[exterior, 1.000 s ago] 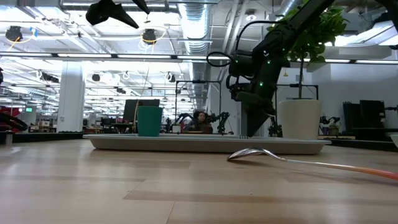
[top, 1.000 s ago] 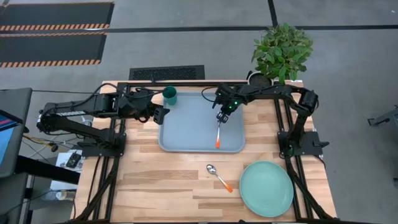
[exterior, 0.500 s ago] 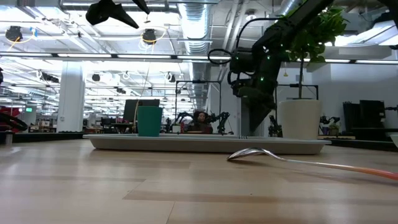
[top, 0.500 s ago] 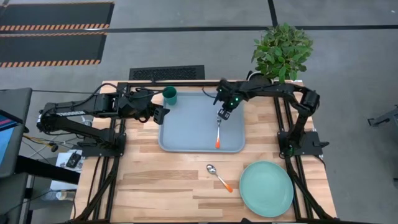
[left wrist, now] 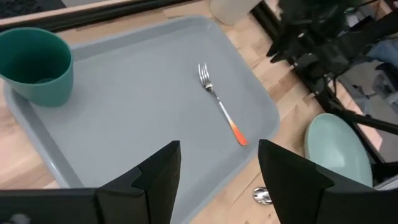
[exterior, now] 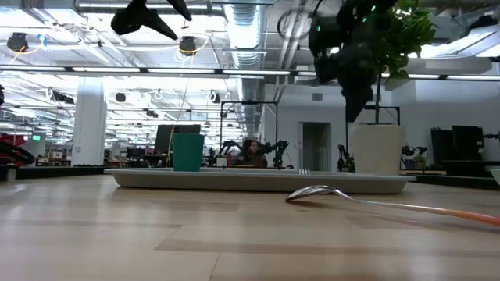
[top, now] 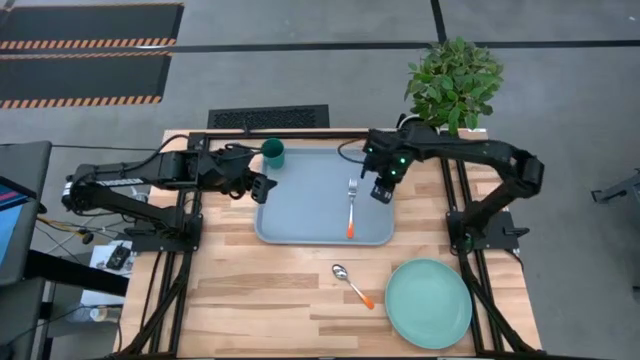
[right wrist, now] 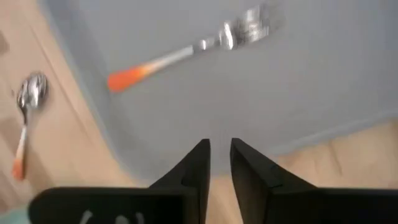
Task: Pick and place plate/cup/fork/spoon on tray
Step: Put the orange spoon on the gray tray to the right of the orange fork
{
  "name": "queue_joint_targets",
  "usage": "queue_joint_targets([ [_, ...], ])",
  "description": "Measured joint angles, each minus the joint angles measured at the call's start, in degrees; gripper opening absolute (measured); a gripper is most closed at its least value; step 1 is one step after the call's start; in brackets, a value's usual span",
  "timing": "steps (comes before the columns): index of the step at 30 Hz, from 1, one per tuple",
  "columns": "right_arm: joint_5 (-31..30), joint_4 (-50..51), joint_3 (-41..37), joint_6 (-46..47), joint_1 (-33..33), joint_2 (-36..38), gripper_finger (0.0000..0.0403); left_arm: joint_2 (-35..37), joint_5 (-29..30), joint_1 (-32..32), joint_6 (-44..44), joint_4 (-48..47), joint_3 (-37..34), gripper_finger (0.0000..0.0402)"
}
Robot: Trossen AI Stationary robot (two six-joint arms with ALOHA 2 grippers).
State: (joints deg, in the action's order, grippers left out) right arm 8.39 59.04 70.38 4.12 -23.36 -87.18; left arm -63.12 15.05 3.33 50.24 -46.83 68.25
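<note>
The fork [top: 351, 208] is lying flat on the tray [top: 300, 215], tines toward the far edge, orange handle toward the near one, nothing touching it. The cup [top: 273, 153] is standing upright in the tray's far left corner. So two items are sitting in place, and two are waiting: the spoon [top: 352, 284] is resting on the bare wood just in front of the tray, and the plate [top: 428, 303] is sitting well apart at the table's near right corner. The right gripper [top: 381, 190] is hovering above the tray's right edge, empty, its fingers nearly pressed together. The left gripper [top: 262, 187] is waiting at the tray's left edge, fingers spread wide, holding nothing. In the low view the plate is cut off at the picture's edge and the fork is barely showing over the tray's rim.
</note>
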Motion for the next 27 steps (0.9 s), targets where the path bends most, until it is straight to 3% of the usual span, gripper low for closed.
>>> queue_joint_targets([
  [4, -5.8, -8.6, -2.2, 2.8, 1.9, 0.4, 0.0097, -1.7, -0.4, 0.0, 1.5, 0.0, 0.0, 0.0202],
  [18, -7.1, -21.9, -3.7, 3.4, -4.8, -15.7, 0.0097, -1.7, -0.7, -0.8, 2.7, 1.2, 0.0, 0.0202],
  [27, -6.2, -24.3, -3.6, 3.2, -4.8, -20.0, 0.0097, -1.7, -0.7, -0.7, 2.7, 1.2, 0.0, 0.0202],
])
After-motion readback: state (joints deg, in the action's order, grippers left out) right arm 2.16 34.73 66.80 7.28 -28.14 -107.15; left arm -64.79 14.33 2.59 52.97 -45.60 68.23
